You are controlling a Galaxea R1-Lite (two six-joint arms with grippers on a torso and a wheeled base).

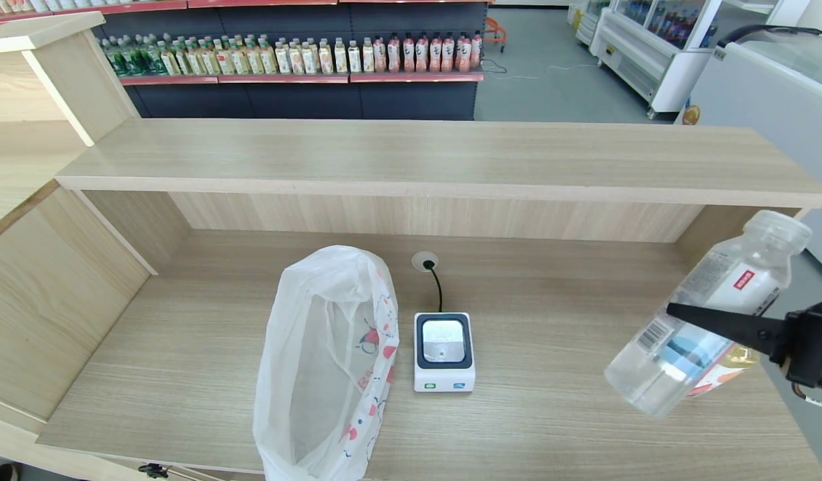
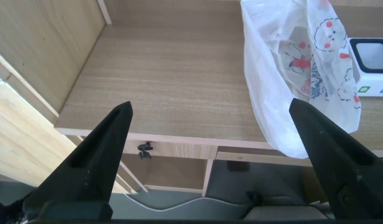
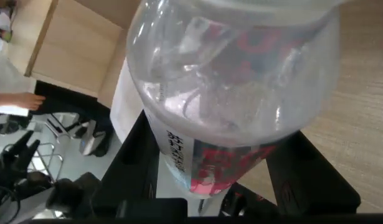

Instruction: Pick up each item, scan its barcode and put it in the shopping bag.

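One tilted bottle [image 1: 724,280] is pinched, seemingly mid-body, by the right gripper [image 3: 219,177]; left gripper [image 2: 210,109] spread.

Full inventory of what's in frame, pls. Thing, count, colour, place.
shopping bag: 1, translucent white with red and blue print, standing open on the counter, left of the scanner
barcode scanner: 1, white with dark window frame, mid-counter
scanner cable: 1, black, from the scanner back into a counter hole
bottle: 1, clear with white, blue and red label, tilted above the counter's right end
counter: 1, light wood
shelf bottles: many, green to pink, back shelf
display fridges: at least 2, white, far right
left gripper: black, open, by the counter's front edge, left of the bag
right gripper: black, shut on the bottle
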